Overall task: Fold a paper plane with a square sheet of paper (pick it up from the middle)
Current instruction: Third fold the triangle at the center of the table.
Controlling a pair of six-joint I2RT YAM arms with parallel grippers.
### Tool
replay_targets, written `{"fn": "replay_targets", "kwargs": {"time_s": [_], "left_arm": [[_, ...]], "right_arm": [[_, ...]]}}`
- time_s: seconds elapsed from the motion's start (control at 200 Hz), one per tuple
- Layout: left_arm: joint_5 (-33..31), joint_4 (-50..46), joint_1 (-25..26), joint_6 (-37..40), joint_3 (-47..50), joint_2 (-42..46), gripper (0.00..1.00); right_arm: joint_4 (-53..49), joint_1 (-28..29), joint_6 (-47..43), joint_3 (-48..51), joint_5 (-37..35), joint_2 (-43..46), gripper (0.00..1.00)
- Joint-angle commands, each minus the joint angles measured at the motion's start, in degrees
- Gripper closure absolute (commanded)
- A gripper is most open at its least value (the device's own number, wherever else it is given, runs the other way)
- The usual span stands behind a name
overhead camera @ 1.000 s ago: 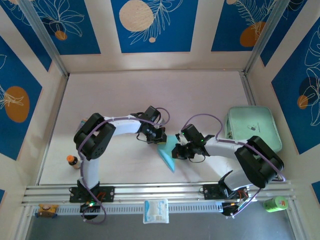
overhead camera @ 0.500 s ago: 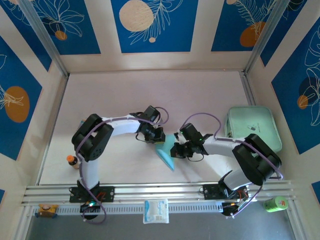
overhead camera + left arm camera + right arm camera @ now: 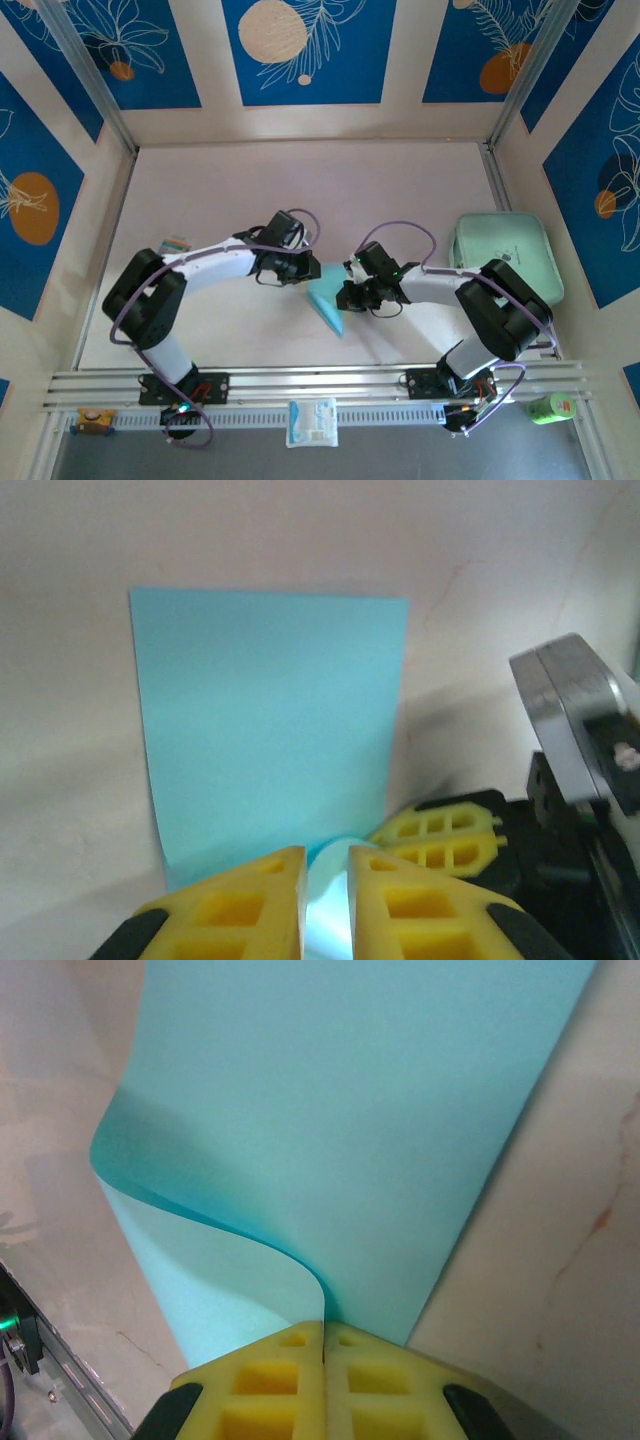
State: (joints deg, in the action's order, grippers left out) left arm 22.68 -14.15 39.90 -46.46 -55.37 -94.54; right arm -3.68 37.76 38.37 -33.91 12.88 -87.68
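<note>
Here the square sheet of paper lay on the table between the two arms. In the top view its long axis ran from about 11 o'clock to 5 o'clock. The left gripper sat at the sheet's 11 o'clock end, and the right gripper met its edge from the 3 o'clock side, so both were equally near.

In the left wrist view the left gripper had its jaws almost together. Only a narrow slit showed, filled with pale blue, but it only hovered above the sheet's near edge. The sheet stretched flat toward 12 o'clock, and the right gripper lay just beside it at 3 o'clock.

In the right wrist view the right gripper had its jaws pressed fully together on the sheet. The sheet ran away toward 12 o'clock, with one layer curling over toward 9 o'clock.

Judging by this, the coming move turned on that 12 o'clock lie. Only the right pair of jaws held a near edge, so the crease would have to be drawn along the long axis.
</note>
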Motion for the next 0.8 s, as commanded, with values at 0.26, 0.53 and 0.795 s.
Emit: {"fn": "replay_targets", "kwargs": {"time_s": [0.26, 0.53, 0.795], "left_arm": [[7.58, 23.68, 2.08, -12.57, 13.93, 2.55, 0.91], [7.99, 28.54, 3.69, -15.0, 15.87, 1.2, 0.9], [7.14, 26.52, 4.57, -14.28, 16.13, -0.35, 0.9]], "right_arm": [[-1.24, -0.32, -0.27, -0.43, -0.37, -1.61, 0.98], [-1.16, -0.32, -0.14, -0.05, -0.62, -1.48, 0.98], [-1.26, -0.32, -0.14, 0.16, -0.67, -1.27, 0.98]]}}
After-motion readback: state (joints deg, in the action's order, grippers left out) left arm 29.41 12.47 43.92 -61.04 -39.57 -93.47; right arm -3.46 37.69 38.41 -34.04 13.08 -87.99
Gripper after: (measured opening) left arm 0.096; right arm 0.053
